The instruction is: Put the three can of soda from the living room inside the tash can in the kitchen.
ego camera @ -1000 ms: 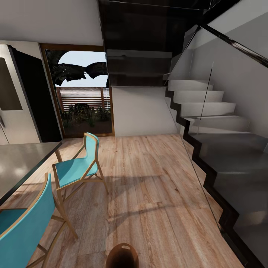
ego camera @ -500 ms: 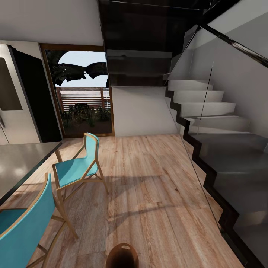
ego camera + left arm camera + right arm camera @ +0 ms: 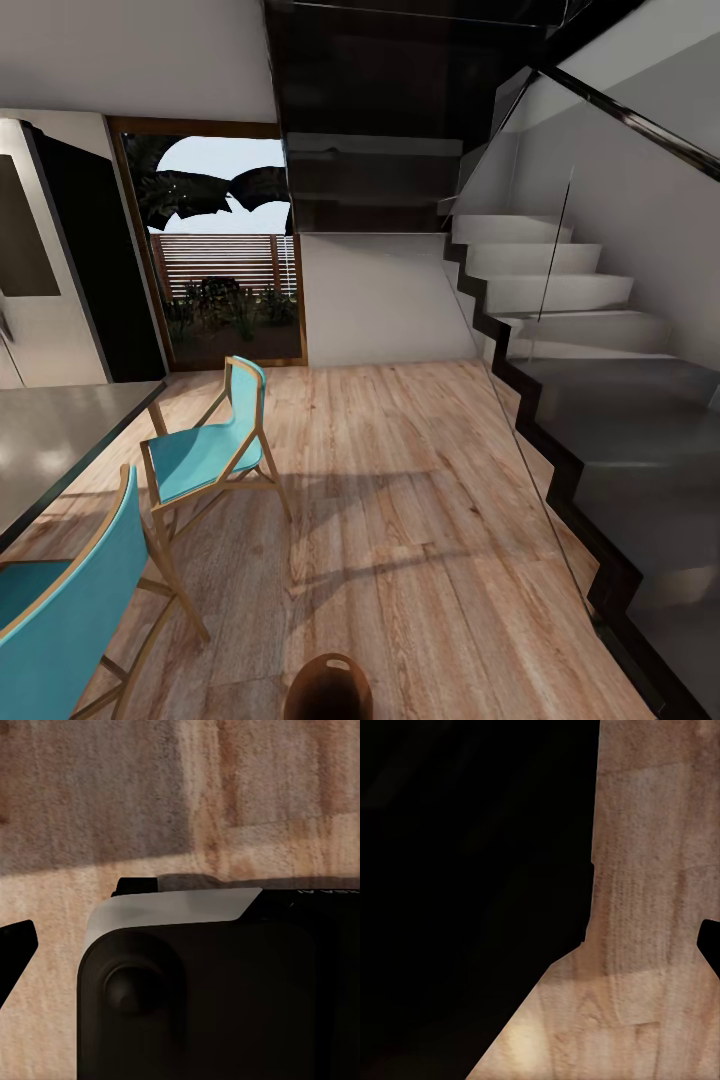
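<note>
seemingly at an early or in-between stage of the task: the head view looks over a light wood floor with the tash can, a brown round bin with a slot cut-out near its rim, standing at the lower edge of the frame just in front of the robot. its dark inside is cropped, so whether any can lies in it cannot be told. no orange soda can appears on the floor or elsewhere. a steel fridge at the far left suggests the kitchen area; two turquoise chairs stand beside a grey table, a glazed door opens on a garden, and a staircase rises at right. the left wrist view shows dark robot housing above floorboards, with a dark tip at the edge; the right wrist view shows a black mass and a dark tip over wood. whether either claw is apart or together cannot be told. judged from this, fetching the cans from the living room remains.
</note>
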Robot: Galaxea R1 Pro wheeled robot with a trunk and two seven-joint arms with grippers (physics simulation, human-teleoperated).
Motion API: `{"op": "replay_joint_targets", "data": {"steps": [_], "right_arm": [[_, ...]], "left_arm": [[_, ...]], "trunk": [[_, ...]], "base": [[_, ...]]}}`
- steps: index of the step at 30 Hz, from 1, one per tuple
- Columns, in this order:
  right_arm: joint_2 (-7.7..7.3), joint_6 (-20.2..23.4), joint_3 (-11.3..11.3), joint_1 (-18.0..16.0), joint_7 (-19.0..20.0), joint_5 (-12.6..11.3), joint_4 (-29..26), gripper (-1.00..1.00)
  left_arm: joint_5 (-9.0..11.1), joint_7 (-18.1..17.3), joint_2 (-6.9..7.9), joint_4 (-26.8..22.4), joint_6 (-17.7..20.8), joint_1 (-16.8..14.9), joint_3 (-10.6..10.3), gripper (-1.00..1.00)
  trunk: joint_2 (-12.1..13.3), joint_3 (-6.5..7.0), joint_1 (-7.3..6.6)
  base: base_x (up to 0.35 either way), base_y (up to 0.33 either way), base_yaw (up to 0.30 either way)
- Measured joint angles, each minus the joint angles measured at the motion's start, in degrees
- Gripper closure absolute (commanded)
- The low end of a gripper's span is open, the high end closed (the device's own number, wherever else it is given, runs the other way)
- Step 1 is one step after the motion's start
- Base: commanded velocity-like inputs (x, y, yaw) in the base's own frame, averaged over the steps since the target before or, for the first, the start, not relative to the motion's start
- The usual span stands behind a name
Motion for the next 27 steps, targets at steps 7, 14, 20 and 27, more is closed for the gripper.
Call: {"op": "replay_joint_targets", "data": {"steps": [7,14,20,27], "right_arm": [[0.0,0.0,0.0,0.0,0.0,0.0,0.0,-1.0],[0.0,0.0,0.0,0.0,0.0,0.0,0.0,-1.0],[0.0,0.0,0.0,0.0,0.0,0.0,0.0,-1.0],[0.0,0.0,0.0,0.0,0.0,0.0,0.0,-1.0]], "left_arm": [[0.0,0.0,0.0,0.0,0.0,0.0,0.0,-1.0],[0.0,0.0,0.0,0.0,0.0,0.0,0.0,-1.0],[0.0,0.0,0.0,0.0,0.0,0.0,0.0,-1.0],[0.0,0.0,0.0,0.0,0.0,0.0,0.0,-1.0]], "trunk": [[0.0,0.0,0.0],[0.0,0.0,0.0],[0.0,0.0,0.0],[0.0,0.0,0.0]], "base": [[0.0,0.0,0.0],[0.0,0.0,0.0],[0.0,0.0,0.0],[0.0,0.0,0.0]]}}
